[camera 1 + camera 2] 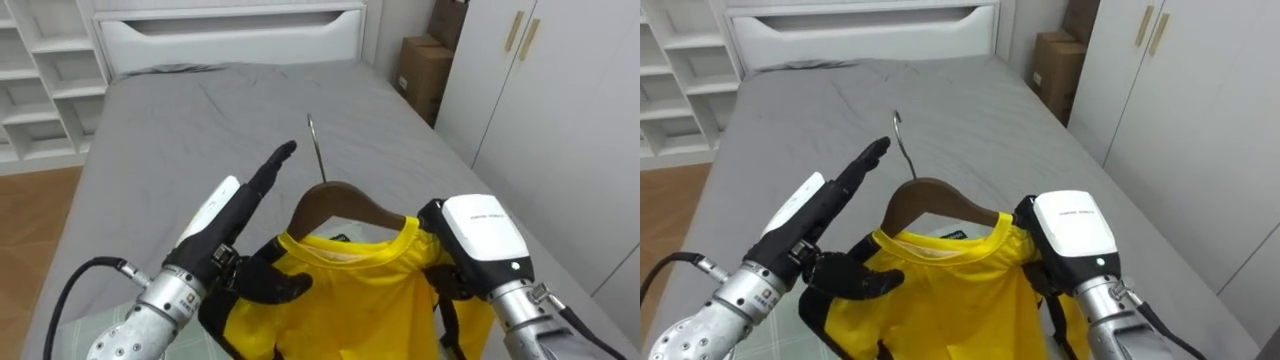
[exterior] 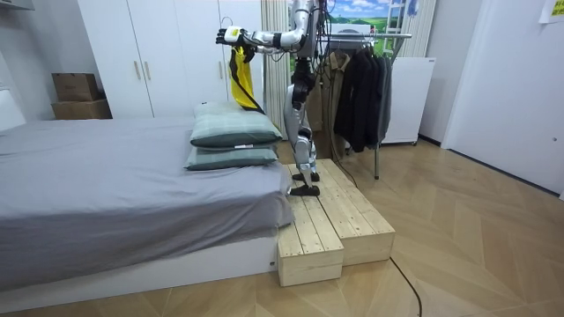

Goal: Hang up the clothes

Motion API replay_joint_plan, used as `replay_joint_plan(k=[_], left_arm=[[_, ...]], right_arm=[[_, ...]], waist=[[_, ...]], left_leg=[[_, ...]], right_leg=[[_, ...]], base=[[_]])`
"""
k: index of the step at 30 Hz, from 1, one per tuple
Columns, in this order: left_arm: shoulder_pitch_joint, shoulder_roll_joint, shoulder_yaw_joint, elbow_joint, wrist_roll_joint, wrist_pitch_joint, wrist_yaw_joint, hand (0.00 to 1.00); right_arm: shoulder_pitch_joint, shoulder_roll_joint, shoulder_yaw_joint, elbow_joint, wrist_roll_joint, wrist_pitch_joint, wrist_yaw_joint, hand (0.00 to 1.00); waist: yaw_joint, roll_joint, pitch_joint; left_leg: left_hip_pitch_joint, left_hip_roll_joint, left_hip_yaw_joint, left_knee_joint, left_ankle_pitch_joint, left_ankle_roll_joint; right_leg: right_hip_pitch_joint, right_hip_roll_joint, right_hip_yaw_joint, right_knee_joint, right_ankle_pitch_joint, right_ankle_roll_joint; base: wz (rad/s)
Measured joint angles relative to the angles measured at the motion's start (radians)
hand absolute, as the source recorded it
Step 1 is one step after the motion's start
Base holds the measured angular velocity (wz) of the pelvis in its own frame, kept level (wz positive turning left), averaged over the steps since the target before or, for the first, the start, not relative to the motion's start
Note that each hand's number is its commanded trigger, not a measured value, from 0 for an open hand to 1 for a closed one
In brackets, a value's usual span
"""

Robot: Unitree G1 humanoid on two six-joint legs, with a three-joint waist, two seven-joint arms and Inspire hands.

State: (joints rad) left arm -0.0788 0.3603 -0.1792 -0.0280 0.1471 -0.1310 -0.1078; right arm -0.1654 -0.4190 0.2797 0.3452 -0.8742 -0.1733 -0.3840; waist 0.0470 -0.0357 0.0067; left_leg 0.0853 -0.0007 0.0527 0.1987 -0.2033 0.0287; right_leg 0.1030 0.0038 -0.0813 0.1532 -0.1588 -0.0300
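A yellow shirt (image 1: 340,300) hangs on a brown wooden hanger (image 1: 340,205) whose metal hook (image 1: 315,145) points up and away from me. My left hand (image 1: 235,215) is wide open beside the hanger's left shoulder, straight fingers pointing up and clear of it, thumb resting on the cloth. My right hand (image 1: 485,240) is at the right shoulder, back toward me, its dark fingers curled into the shirt there. In the room view I stand on a wooden platform (image 2: 339,220) at the bed's end, arms raised, the shirt (image 2: 242,79) dangling over the pillows.
A grey bed (image 1: 250,110) stretches ahead to a white headboard (image 1: 230,30). White shelves (image 1: 40,70) stand on the left, cardboard boxes (image 1: 420,70) and a wardrobe (image 1: 560,90) on the right. Behind me is a clothes rack (image 2: 361,84) with dark garments. Two pillows (image 2: 233,132) are stacked on the bed.
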Motion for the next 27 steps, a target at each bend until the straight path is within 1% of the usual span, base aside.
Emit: replay_joint_plan(k=[4,8,14,16,17,18,19,21,25,27], left_arm=[[0.013,0.0,0.03,0.021,0.0,0.0,0.019,0.0],[0.015,0.0,0.07,0.057,0.001,0.0,0.046,0.0],[0.016,0.0,0.088,0.125,0.0,0.0,0.082,0.0],[0.029,0.0,0.099,0.129,-0.011,0.0,0.091,0.0],[0.046,0.0,0.104,0.129,-0.027,0.0,0.103,0.0],[0.069,0.0,0.11,0.129,-0.028,-0.001,0.107,0.0],[0.081,0.0,0.115,0.128,-0.028,-0.001,0.107,0.0],[0.126,0.0,0.134,0.128,-0.027,0.0,0.121,0.0],[0.158,0.0,0.146,0.129,-0.039,-0.001,0.15,0.0],[0.162,0.001,0.146,0.129,-0.043,-0.001,0.167,0.0]], right_arm=[[0.029,-0.002,-0.025,-0.012,0.008,-0.003,-0.002,1.0],[0.03,-0.018,-0.049,-0.013,0.012,-0.006,-0.006,1.0],[0.03,-0.019,-0.063,-0.012,0.011,-0.012,-0.012,1.0],[0.03,-0.019,-0.068,-0.012,0.013,-0.023,-0.014,1.0],[0.036,-0.022,-0.073,-0.012,0.019,-0.029,-0.018,1.0],[0.05,-0.023,-0.087,-0.012,0.02,-0.035,-0.019,1.0],[0.054,-0.025,-0.092,-0.012,0.023,-0.035,-0.018,1.0],[0.07,-0.028,-0.123,-0.012,0.036,-0.036,-0.018,1.0],[0.071,-0.049,-0.15,-0.003,0.05,-0.037,-0.022,1.0],[0.071,-0.055,-0.15,0.004,0.051,-0.037,-0.028,1.0]], waist=[[0.009,0.0,-0.0003],[0.014,0.001,-0.0023],[0.015,0.005,-0.0063],[0.014,0.005,-0.0071],[0.009,0.006,-0.0092],[0.009,0.006,-0.0136],[0.009,0.006,-0.0141],[0.007,0.004,-0.0143],[0.008,0.002,-0.013],[0.008,-0.006,-0.0106]], left_leg=[[0.003,0.001,0.002,0.0,0.001,-0.001],[0.009,0.001,0.001,-0.001,0.001,-0.001],[0.016,0.001,0.0,-0.001,0.002,-0.001],[0.015,0.001,-0.001,-0.001,0.003,-0.001],[0.016,0.001,-0.001,-0.001,0.003,-0.001],[0.017,0.0,-0.001,-0.002,0.003,-0.001],[0.018,0.0,-0.001,-0.002,0.003,-0.001],[0.019,0.001,-0.001,-0.002,0.003,-0.001],[0.024,0.0,-0.001,-0.001,0.003,-0.001],[0.031,-0.001,-0.001,-0.002,0.003,-0.001]], right_leg=[[0.002,0.0,0.0,0.001,0.0,0.0],[0.004,0.0,-0.001,0.001,0.0,0.0],[0.017,0.0,-0.001,0.0,0.0,0.0],[0.017,0.0,-0.002,0.0,0.0,0.0],[0.018,0.0,-0.002,-0.001,0.0,0.0],[0.019,-0.001,-0.003,-0.001,0.0,0.0],[0.02,0.0,-0.003,-0.001,0.0,0.0],[0.02,0.0,-0.002,-0.001,0.0,0.0],[0.02,-0.001,-0.004,0.0,0.0,0.0],[0.026,-0.001,-0.002,-0.002,-0.003,-0.003]], base=[[0.0],[0.0],[0.0],[0.0],[0.0],[0.0],[0.0],[0.0],[0.0],[0.0]])
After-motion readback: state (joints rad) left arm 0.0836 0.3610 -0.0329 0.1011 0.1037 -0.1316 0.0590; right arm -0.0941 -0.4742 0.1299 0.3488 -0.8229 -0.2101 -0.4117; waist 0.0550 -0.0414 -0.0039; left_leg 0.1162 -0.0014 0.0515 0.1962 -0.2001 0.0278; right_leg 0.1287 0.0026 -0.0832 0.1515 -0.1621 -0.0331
